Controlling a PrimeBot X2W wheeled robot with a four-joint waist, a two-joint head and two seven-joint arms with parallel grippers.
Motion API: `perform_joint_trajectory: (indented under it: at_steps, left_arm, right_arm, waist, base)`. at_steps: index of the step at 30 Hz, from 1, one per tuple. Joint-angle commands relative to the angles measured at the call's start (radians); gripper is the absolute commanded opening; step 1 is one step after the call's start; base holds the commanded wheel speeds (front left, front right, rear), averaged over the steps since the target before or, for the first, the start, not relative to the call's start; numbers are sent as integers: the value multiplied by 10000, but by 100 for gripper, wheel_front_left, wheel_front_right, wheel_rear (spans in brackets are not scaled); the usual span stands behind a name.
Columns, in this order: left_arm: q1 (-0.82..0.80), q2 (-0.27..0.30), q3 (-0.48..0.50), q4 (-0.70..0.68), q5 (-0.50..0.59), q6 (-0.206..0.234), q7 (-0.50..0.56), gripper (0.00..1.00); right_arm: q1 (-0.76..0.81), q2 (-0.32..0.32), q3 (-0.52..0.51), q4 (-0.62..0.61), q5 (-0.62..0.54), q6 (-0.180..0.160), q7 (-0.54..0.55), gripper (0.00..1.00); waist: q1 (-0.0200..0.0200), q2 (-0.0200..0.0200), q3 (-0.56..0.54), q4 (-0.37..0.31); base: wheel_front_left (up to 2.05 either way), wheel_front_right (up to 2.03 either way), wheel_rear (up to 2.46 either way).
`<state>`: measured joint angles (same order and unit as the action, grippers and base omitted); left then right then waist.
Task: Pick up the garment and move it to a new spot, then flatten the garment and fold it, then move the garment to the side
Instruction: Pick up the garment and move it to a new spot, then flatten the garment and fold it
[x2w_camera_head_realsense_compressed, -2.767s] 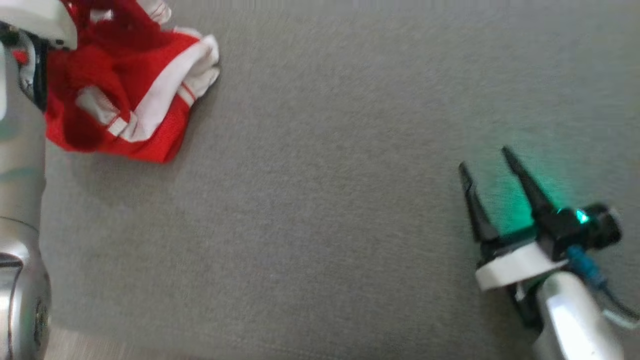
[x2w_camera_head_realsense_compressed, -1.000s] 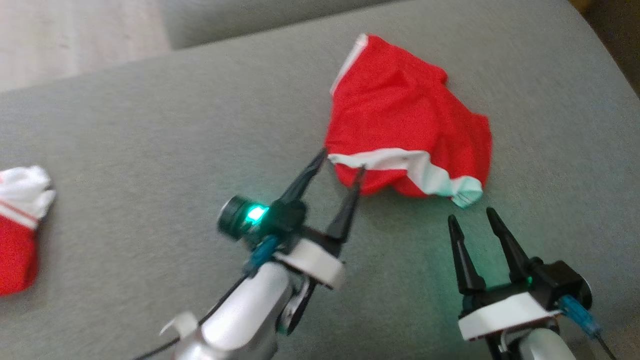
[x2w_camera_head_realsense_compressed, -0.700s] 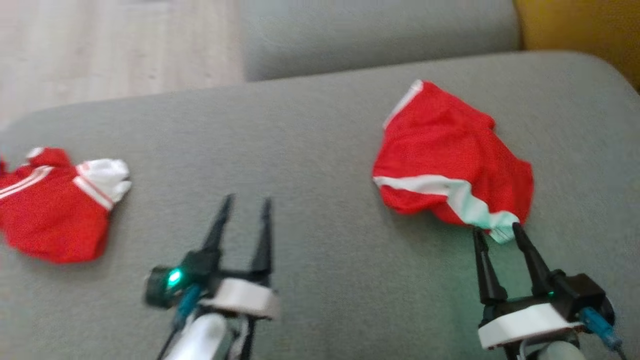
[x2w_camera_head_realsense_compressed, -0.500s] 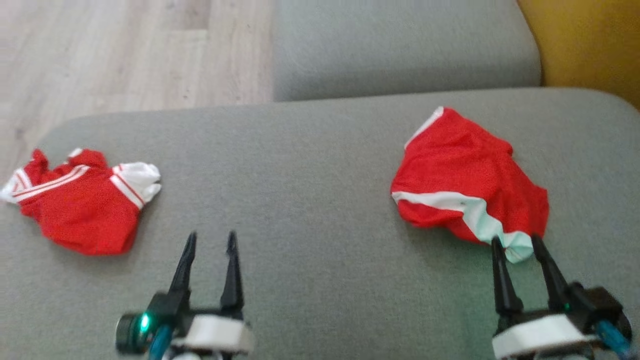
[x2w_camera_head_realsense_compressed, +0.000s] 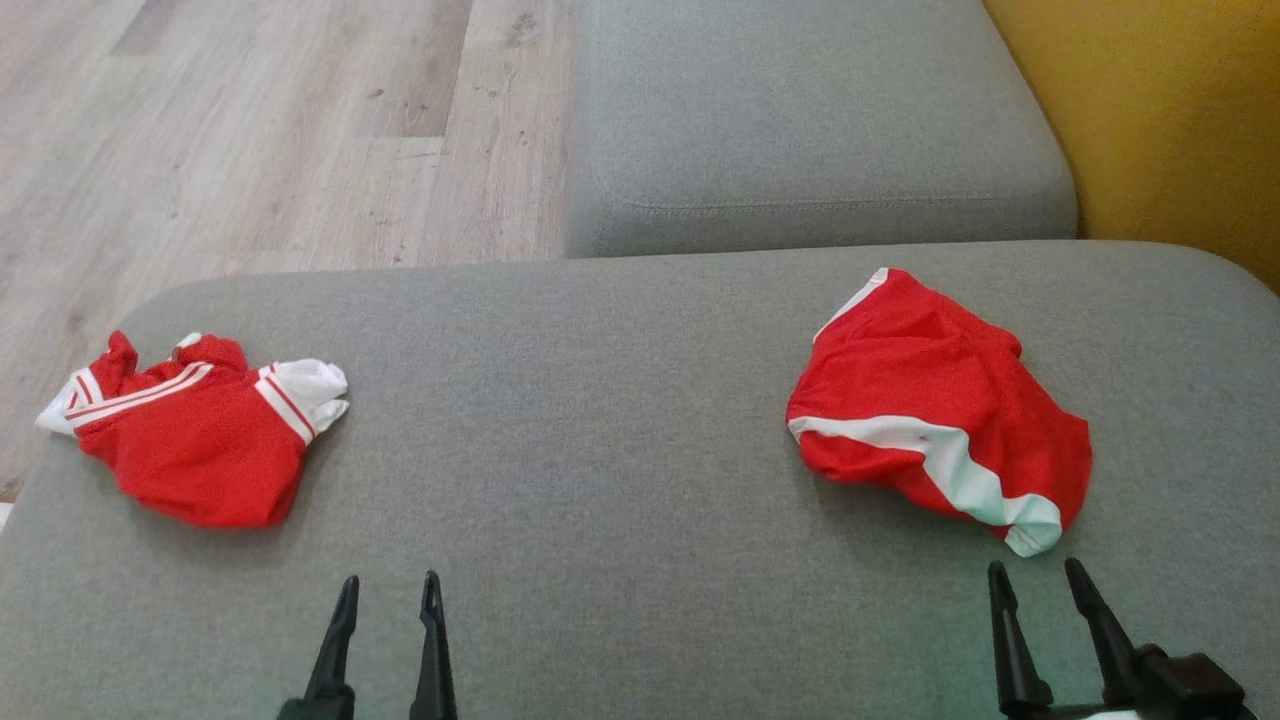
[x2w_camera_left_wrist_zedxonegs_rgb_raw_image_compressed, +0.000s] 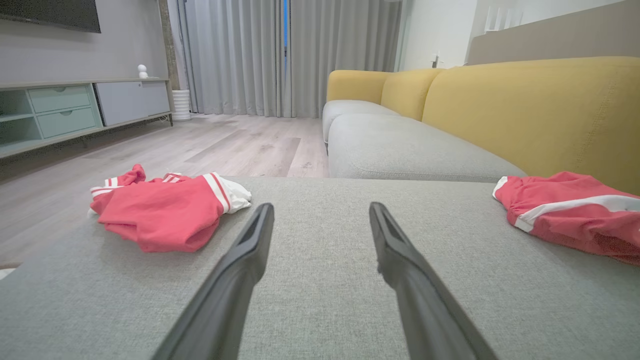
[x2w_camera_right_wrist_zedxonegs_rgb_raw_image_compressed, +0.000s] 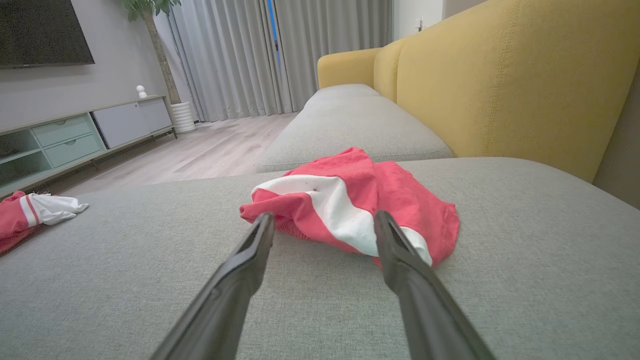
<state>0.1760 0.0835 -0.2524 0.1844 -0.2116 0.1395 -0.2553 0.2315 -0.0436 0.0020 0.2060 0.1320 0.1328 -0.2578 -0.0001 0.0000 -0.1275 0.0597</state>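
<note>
Found red shorts crumpled on the right of the grey cushion, just ahead of the right gripper. Judged next: flattening. Recommend taking two separate hem corners, one layer each, and drawing them apart low over the cushion. Found right gripper spread wide, empty, not touching the shorts. Found left gripper likewise spread and empty, well apart from the second red garment.

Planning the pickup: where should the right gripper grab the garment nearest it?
Probably the white-striped corner of the red garment, approached from the near side by the right gripper: that bunched tip points toward its open jaws.
</note>
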Motion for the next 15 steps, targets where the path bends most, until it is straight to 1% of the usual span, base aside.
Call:
perform_joint_trajectory:
  at_steps: [1, 9, 15]
  left_arm:
    - [-373, -85, 449, -358, 163, -78, -64, 100]
    - [-339, -233, 716, -212, 556, -368, -64, 100]
    - [-375, -285, 799, -72, 641, -500, -64, 100]
  right_arm:
    - [-335, -66, 232, -317, 7, -21, -40, 100]
    - [-373, -66, 270, -279, -69, -21, -40, 100]
    - [-400, -66, 311, -268, -98, -21, -40, 100]
  waist:
    - [1, 0, -23, 1]
    - [1, 0, -122, 4]
    - [1, 0, -159, -13]
  base:
    - [0, 0, 0]
    - [0, 0, 0]
    - [0, 0, 0]
